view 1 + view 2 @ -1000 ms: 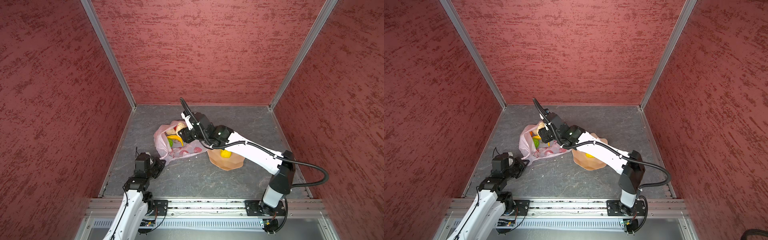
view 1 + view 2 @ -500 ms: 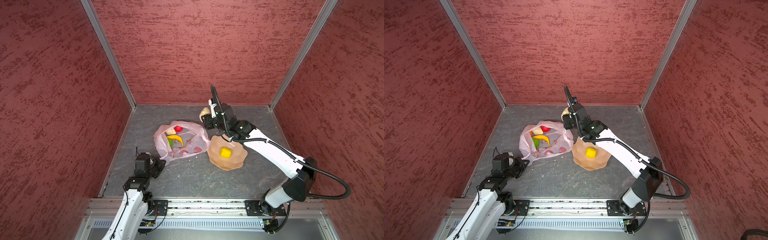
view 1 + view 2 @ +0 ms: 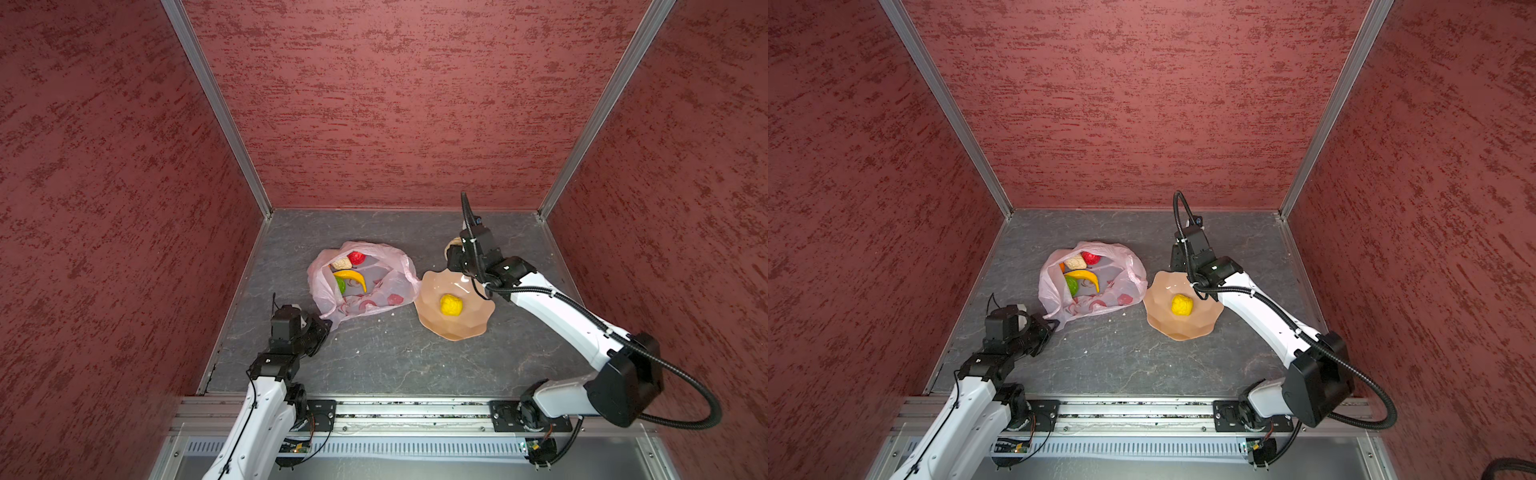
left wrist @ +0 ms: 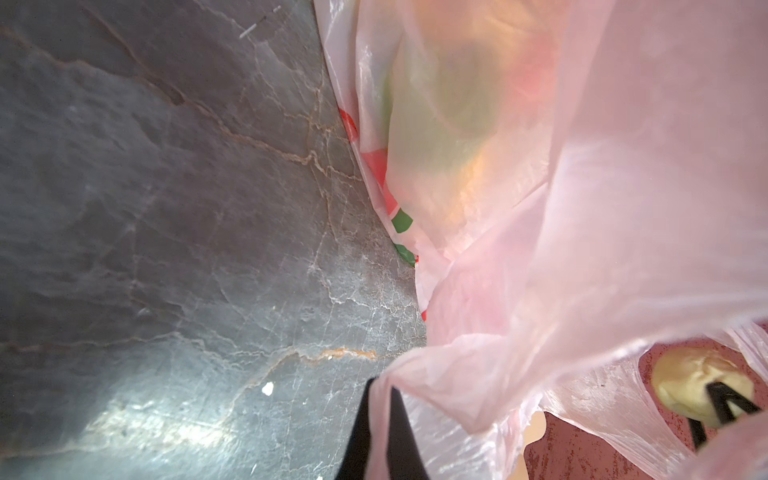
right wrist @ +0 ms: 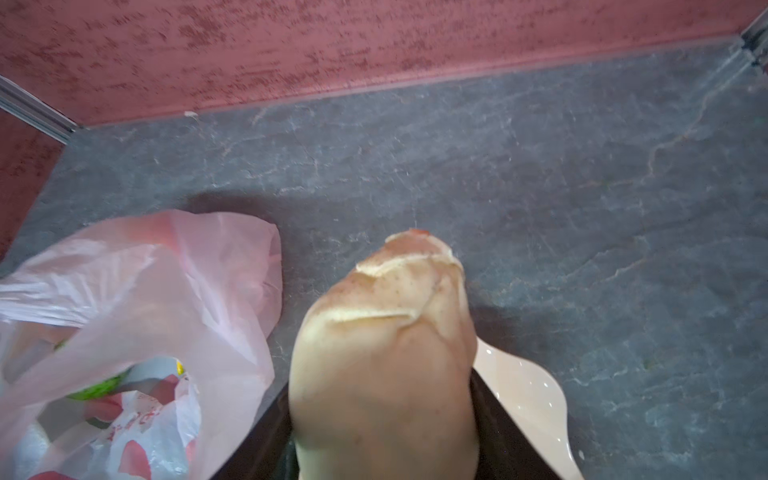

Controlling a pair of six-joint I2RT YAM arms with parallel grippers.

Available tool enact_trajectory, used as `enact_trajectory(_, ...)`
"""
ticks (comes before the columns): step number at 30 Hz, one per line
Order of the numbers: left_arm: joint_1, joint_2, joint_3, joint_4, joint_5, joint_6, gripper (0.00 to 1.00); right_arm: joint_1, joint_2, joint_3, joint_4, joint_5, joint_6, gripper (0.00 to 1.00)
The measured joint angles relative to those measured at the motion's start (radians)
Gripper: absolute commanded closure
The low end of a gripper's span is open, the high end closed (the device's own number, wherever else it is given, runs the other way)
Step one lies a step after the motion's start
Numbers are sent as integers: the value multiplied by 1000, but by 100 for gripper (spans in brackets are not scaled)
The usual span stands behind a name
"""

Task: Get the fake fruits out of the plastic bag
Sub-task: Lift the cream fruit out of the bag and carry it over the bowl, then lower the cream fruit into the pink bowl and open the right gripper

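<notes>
Over the grey table the right gripper clasps a cream fruit near the rim of the plate — dropped here, it could roll away (left gripper pinches the bag).

The desk lies bare along its front, between the arm bases and the plastic bag, and along the back under the rear wall; a gripper can pass in both strips. In the middle the bag and the tan plate sit edge to edge, leaving no gap. The bag's mouth gapes upward, open from above. The left gripper, pinching the bag's near corner, blocks that side. The right gripper, clamped on a cream-white fruit, hangs at the plate's far rim, and its arm crosses the desk's right part. A bumpy yellow fruit fills the plate's centre.
</notes>
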Motion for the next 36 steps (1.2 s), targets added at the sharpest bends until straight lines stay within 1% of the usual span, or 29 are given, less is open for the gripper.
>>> enact_trajectory(4, 0, -8, 0, -2, 0, 0, 97, -3, 17, -70, 3, -7, 35, 65)
enact_trajectory(18, 0, -28, 0, -9, 0, 0, 97, -9, 169, -161, 119, -67, 104, 65)
enact_trajectory(25, 0, -46, 0, -23, 0, 0, 98, -13, 208, -172, 161, -95, 122, 65)
enact_trajectory(28, 0, -50, 0, -24, 0, 0, 100, -13, 217, -176, 174, -104, 127, 63)
enact_trajectory(36, 0, -52, 0, -29, 0, 0, 100, -13, 230, -184, 190, -108, 134, 60)
